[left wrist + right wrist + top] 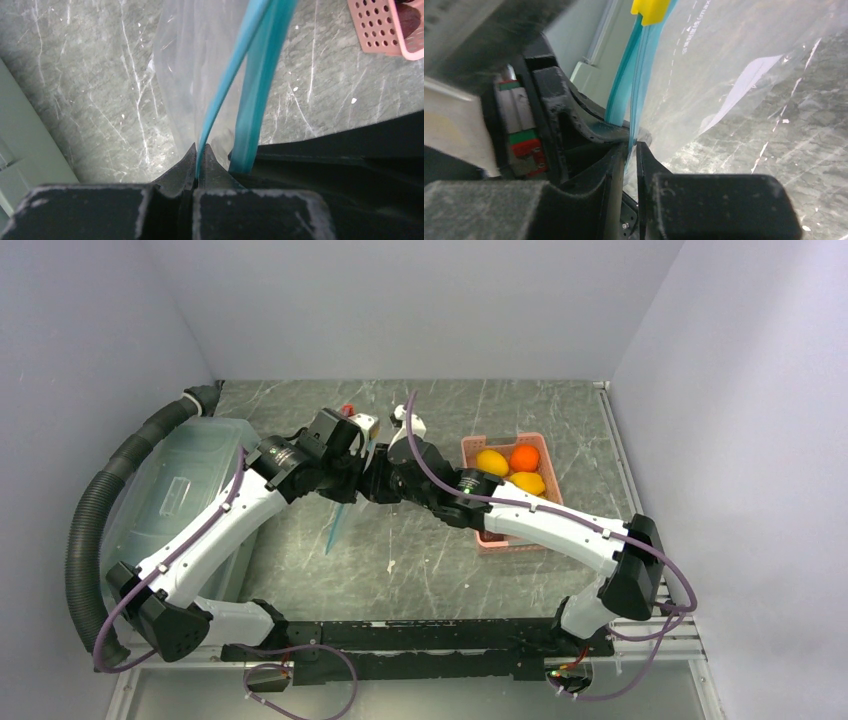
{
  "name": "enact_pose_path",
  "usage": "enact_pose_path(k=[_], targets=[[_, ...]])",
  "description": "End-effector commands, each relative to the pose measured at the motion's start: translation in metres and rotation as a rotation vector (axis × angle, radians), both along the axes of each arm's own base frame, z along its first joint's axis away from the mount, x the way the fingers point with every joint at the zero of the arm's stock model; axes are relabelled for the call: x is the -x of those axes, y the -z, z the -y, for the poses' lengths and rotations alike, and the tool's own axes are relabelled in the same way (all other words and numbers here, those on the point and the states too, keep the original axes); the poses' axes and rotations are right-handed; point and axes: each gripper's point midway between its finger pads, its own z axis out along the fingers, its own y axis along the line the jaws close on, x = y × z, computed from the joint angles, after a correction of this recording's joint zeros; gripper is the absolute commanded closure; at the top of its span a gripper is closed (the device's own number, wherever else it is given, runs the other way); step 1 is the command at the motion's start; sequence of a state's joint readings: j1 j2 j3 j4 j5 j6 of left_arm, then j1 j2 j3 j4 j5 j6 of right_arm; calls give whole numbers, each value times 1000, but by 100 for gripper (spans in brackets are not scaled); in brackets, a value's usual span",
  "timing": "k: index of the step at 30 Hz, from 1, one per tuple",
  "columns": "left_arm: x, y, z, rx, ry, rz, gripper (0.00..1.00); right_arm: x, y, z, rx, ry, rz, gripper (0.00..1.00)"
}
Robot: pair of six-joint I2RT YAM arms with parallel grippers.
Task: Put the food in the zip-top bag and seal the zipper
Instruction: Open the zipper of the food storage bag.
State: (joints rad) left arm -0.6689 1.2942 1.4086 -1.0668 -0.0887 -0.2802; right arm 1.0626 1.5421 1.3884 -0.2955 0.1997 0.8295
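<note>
Both pincers clamped on zip-top bag (185,75): left pincer (196,172) on one zipper (256,100) lip, right pincer (633,150) on the other. Bag hangs left of basket (497,538); food (492,461) in basket. Spread lips evenly, hold mouth wide, avoid tearing.

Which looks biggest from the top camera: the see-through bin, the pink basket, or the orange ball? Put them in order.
1. see-through bin, by far the largest
2. pink basket
3. orange ball, smallest, sitting inside the basket
</note>
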Motion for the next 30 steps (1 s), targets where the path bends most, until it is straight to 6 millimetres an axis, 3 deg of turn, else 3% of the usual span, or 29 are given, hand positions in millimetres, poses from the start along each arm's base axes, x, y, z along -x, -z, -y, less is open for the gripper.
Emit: enact_pose_path(k=[1, 10, 16, 30], targets=[[0, -40, 15, 115, 18, 79, 100, -14, 48, 34, 182, 101, -18, 83], [-2, -42, 15, 112, 15, 89, 100, -11, 49, 41, 192, 110, -14, 83], [0, -36, 19, 120, 32, 64, 100, -11, 44, 41, 174, 116, -5, 71], [4, -28, 26, 153, 40, 33, 100, -14, 28, 22, 32, 119, -1, 68]])
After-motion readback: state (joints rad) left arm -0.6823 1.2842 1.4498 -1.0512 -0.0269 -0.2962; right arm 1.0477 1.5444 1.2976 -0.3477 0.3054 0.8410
